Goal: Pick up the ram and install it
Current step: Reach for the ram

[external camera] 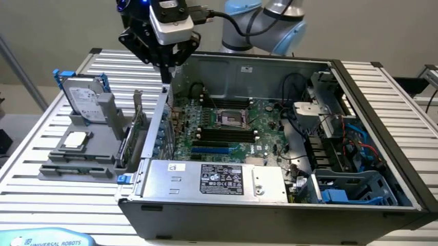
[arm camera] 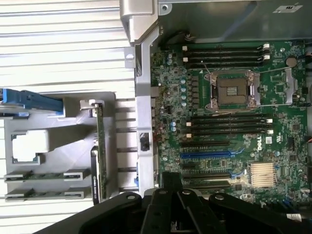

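Jaws together, empty, above case wall (arm camera: 145,117); ram (arm camera: 46,175) in tray (arm camera: 68,141), upright card (arm camera: 99,141) between

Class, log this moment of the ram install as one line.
gripper: shut, above case wall | ram: standing in grey holder | memory slots: empty

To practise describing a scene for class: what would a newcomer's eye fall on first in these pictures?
The open computer case dominates, its green motherboard laid bare in the middle. Above the case's wall on the exterior view's left hangs the black gripper, shut. Beside the case on that side, a grey holder carries a hard drive in a blue frame and two ram sticks standing on edge.
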